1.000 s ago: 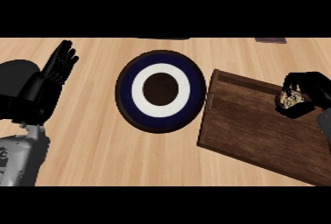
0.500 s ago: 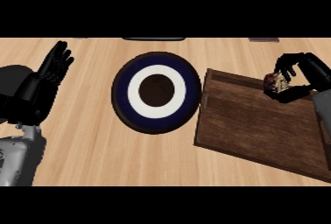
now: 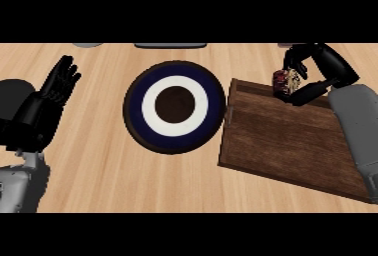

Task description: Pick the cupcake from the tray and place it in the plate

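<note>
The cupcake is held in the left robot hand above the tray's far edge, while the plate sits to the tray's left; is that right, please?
Not quite: the head view shows the right robot hand curled round the cupcake, above the far edge of the tray. The plate does sit left of the tray.

The bench (image 3: 103, 170) is pale wood with fine straight grain, matt. The tray (image 3: 288, 145) is dark brown wood, streaked grain, dull finish. The plate (image 3: 174, 106) looks smooth, glazed in navy and white rings.

plate (image 3: 175, 114) at centre of counter (image 3: 111, 170), tray (image 3: 288, 145) just right of it, cupcake (image 3: 285, 81) in right hand (image 3: 314, 75) over tray's far edge, left hand (image 3: 52, 95) far left
</note>
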Available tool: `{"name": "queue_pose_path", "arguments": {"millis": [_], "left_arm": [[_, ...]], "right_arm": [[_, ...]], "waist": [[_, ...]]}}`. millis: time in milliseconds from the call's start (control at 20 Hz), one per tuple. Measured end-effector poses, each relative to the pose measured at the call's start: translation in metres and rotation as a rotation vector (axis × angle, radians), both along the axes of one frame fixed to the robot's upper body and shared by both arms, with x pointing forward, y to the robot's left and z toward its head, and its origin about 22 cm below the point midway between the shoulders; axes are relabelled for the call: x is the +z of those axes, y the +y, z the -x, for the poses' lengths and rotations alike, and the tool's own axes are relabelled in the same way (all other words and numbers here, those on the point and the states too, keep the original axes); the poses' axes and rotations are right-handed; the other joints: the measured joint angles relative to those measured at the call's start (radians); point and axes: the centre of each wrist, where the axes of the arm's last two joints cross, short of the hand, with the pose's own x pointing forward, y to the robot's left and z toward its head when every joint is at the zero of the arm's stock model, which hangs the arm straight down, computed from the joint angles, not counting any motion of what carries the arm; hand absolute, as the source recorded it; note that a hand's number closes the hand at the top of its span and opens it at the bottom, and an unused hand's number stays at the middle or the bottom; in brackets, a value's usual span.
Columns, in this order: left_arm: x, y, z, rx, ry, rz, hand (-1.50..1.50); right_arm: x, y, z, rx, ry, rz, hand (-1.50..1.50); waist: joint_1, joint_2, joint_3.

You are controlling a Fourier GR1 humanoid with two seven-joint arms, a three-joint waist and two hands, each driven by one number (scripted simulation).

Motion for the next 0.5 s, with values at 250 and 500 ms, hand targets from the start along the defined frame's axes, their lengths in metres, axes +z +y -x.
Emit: {"name": "queue_pose_path", "arguments": {"millis": [250, 500], "left_arm": [[0.008, 0.000, -0.001, 0.005, -0.003, 0.000, 0.00], [0.010, 0.004, -0.003, 0.004, 0.001, -0.005, 0.00]], "right_arm": [[0.018, 0.050, -0.004, 0.062, 0.022, -0.022, 1.50], [0.030, 0.112, 0.000, 0.108, 0.068, -0.047, 1.50]], "waist": [[-0.002, -0.001, 0.000], [-0.002, 0.000, 0.000]]}}
